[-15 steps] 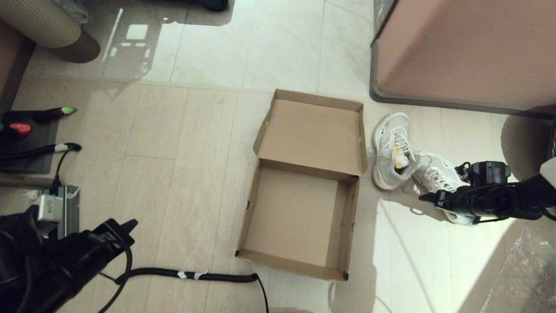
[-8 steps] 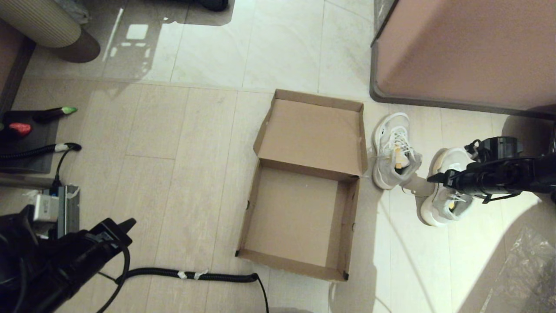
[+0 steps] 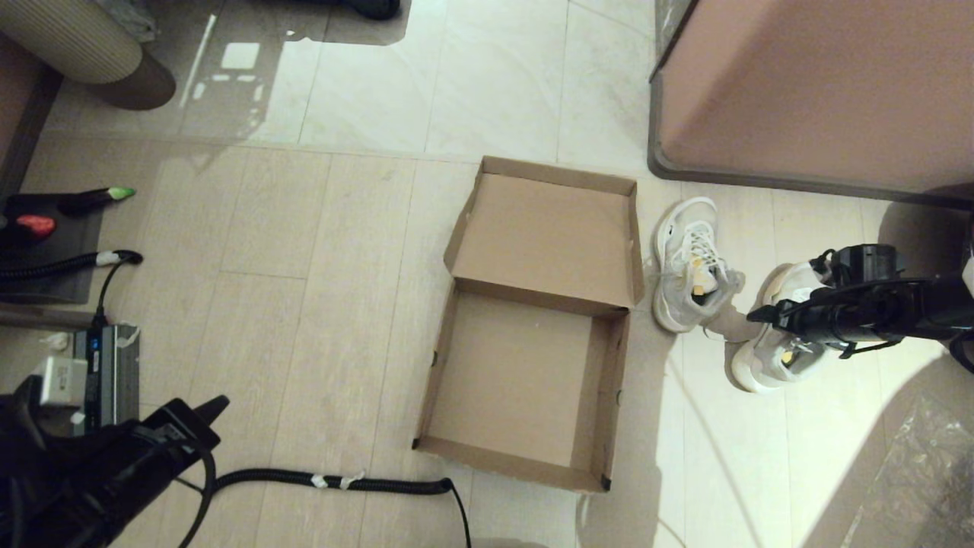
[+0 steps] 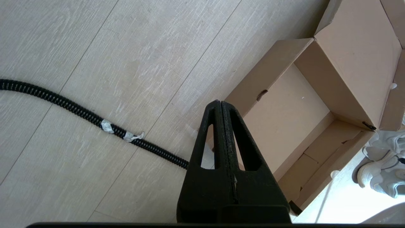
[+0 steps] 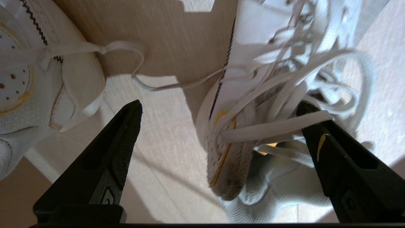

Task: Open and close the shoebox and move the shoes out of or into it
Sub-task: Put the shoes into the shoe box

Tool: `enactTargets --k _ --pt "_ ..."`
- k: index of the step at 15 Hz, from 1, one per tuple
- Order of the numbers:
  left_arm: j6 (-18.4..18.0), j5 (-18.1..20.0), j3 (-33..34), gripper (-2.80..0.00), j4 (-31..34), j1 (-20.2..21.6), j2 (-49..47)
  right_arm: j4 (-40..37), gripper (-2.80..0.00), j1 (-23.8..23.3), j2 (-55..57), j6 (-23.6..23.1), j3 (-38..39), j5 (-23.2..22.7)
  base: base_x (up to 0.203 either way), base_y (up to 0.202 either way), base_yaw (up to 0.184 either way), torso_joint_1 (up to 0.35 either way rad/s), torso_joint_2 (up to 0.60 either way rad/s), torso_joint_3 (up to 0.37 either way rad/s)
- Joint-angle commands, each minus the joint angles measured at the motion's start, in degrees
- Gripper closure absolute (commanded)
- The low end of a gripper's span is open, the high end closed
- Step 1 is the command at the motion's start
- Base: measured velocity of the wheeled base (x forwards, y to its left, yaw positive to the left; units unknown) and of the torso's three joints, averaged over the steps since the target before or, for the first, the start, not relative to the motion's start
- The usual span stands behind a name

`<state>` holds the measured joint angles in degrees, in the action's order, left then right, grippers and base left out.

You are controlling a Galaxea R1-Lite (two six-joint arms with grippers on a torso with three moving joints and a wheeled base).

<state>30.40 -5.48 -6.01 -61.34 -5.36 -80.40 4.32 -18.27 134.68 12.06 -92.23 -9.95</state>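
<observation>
The brown cardboard shoebox (image 3: 525,380) lies open and empty in the middle of the floor, its lid (image 3: 544,236) folded back flat. Both white shoes stand on the floor to its right. One shoe (image 3: 689,262) is beside the lid. The other shoe (image 3: 776,358) is under my right gripper (image 3: 768,316). That gripper (image 5: 220,106) is open, its jaws wide on either side of the shoe's tongue and laces (image 5: 253,79), one finger among the laces, the other over bare floor. My left gripper (image 3: 213,407) is shut and empty at the lower left, its tips (image 4: 220,103) pointing towards the shoebox (image 4: 284,117).
A black corrugated cable (image 3: 335,481) runs along the floor before the box. A big pinkish-brown cabinet (image 3: 814,91) stands at the back right. A power unit (image 3: 106,365) and a dark mat (image 3: 46,228) are at the left, clear plastic (image 3: 913,479) at the lower right.
The nearer shoe, which leaned on the other one, now stands apart to the right. My right gripper has shifted with it, jaws still wide. My left arm has barely moved.
</observation>
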Motion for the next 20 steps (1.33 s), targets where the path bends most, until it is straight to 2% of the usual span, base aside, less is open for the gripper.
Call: enactTargets --k 1,8,11,16,20 --pt "0.2 -0.1 -0.1 0.0 -0.4 0.0 0.2 -0.7 -2.8 0.4 -0.3 0.9 -0.2 -0.1 0.0 0.0 0.0 0.0 0.0 0.0" --pt "0.2 -0.1 0.2 0.0 -0.4 0.1 0.8 -2.0 -2.8 6.8 -0.8 20.2 -0.4 -0.2 0.0 0.0 0.0 0.0 0.0 0.0" --pt "0.2 0.0 0.7 0.0 -0.4 0.1 1.0 -1.8 -2.8 7.0 -0.8 24.0 -0.5 -0.2 0.0 0.0 0.0 0.0 0.0 0.0" --pt "0.1 0.1 0.6 0.0 -0.3 0.1 0.5 -1.6 -2.8 6.8 -1.9 27.1 -0.5 -0.6 0.0 0.0 0.0 0.0 0.0 0.0" --pt "0.0 0.1 0.8 0.0 -0.3 0.1 0.4 -1.7 -2.8 6.8 -3.4 31.4 -0.1 -3.1 0.0 0.0 0.0 0.0 0.0 0.0"
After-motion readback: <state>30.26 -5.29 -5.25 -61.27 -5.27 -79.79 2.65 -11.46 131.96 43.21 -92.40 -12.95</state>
